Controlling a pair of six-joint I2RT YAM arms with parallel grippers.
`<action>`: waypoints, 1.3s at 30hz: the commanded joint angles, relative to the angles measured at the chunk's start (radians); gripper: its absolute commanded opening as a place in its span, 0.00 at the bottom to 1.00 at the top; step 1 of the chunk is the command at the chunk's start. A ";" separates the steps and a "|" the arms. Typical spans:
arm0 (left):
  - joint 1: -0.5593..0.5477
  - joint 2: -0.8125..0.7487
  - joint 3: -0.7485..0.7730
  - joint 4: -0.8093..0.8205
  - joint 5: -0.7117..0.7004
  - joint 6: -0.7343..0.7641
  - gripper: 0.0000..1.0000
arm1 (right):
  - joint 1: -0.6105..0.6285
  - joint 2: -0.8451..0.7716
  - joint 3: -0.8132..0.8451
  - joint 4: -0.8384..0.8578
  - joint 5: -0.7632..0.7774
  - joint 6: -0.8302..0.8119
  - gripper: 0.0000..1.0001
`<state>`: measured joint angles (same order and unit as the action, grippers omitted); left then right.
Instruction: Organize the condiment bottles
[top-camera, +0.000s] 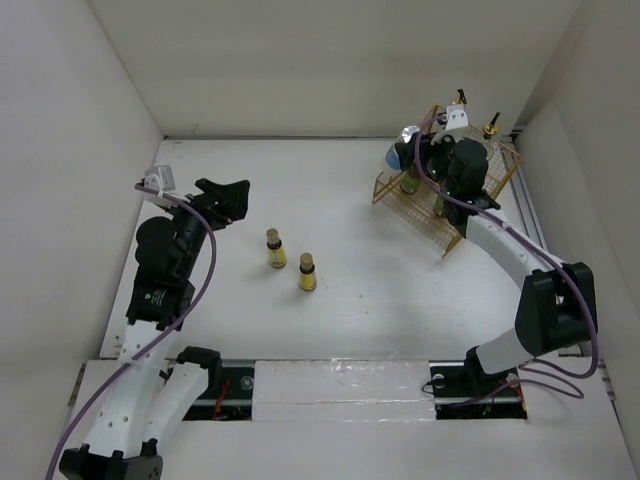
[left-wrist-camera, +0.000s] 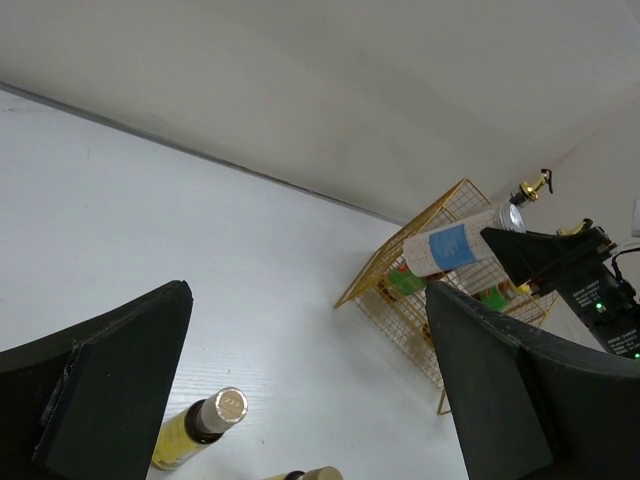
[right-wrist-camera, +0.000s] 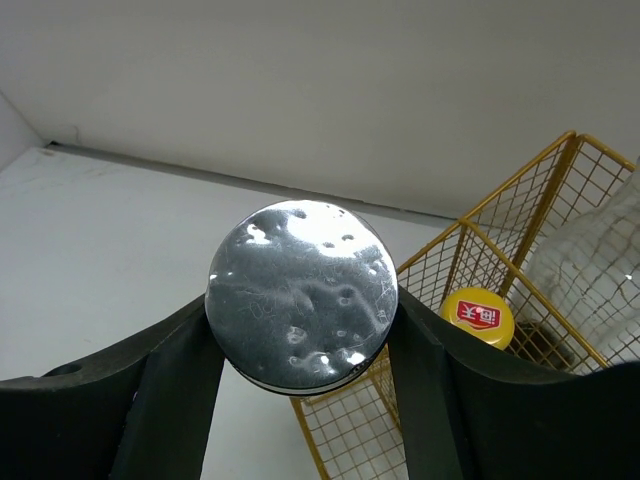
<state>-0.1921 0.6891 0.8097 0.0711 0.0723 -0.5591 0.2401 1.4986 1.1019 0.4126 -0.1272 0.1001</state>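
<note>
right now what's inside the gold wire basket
Two glass bottles with gold pourers and two green-labelled, yellow-capped bottles stand in the wire basket. The right arm covers its middle, so anything else there is hidden.

Left wrist cam: 2nd small bottle (left-wrist-camera: 308, 473) cut off by btm edge; top cam: right arm (top-camera: 500, 245) hides most of basket (top-camera: 388, 190) contents.

Off to my far right, the gold wire basket (top-camera: 440, 235) stands on the white table (top-camera: 380, 290), tucked near the corner where the back wall (top-camera: 330, 60) meets the right side wall (top-camera: 600, 130), with a dark seam running along the tabletop's far edge.
</note>
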 joint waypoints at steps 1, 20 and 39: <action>0.006 0.004 -0.004 0.061 0.018 -0.005 1.00 | -0.010 -0.041 0.007 0.132 0.017 -0.013 0.43; 0.006 0.041 -0.004 0.079 0.057 -0.015 1.00 | -0.010 0.047 -0.013 0.038 0.077 -0.051 0.43; 0.006 0.032 -0.004 0.079 0.057 -0.015 1.00 | 0.030 0.068 0.055 -0.093 0.146 -0.042 0.85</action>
<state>-0.1921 0.7357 0.8097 0.0883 0.1135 -0.5671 0.2634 1.6451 1.1027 0.2771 -0.0174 0.0639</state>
